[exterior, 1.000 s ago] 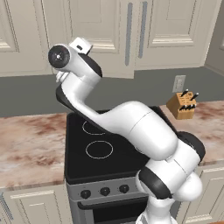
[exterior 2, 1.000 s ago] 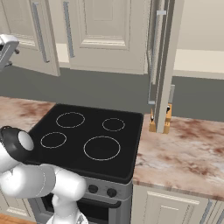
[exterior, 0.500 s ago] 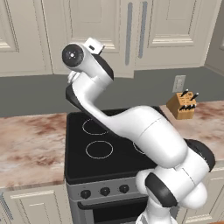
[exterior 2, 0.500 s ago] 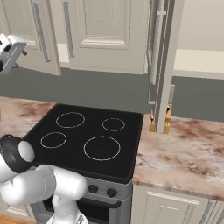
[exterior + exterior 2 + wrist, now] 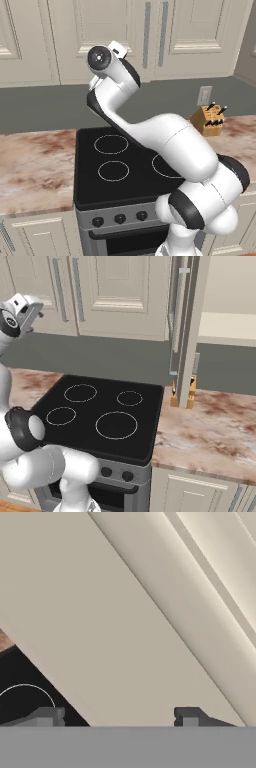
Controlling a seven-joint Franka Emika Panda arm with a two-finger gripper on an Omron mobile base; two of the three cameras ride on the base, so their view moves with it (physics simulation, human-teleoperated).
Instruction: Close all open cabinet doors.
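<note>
over by the stove the open cabinet door (image 5: 189, 331) looks stiff and light, best pushed near its handle (image 5: 176, 311); the gripper (image 5: 117, 716) is spread, holding nothing.

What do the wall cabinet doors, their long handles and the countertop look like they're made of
The cabinet doors look like painted wood, matte cream, with a raised panel and no visible grain. Their bar handles look like brushed metal: plain grey, softly shaded. The countertop looks like polished stone, perhaps granite or marble, from its mottled reddish-brown and cream veining. All rendered, so only a guess.
</note>
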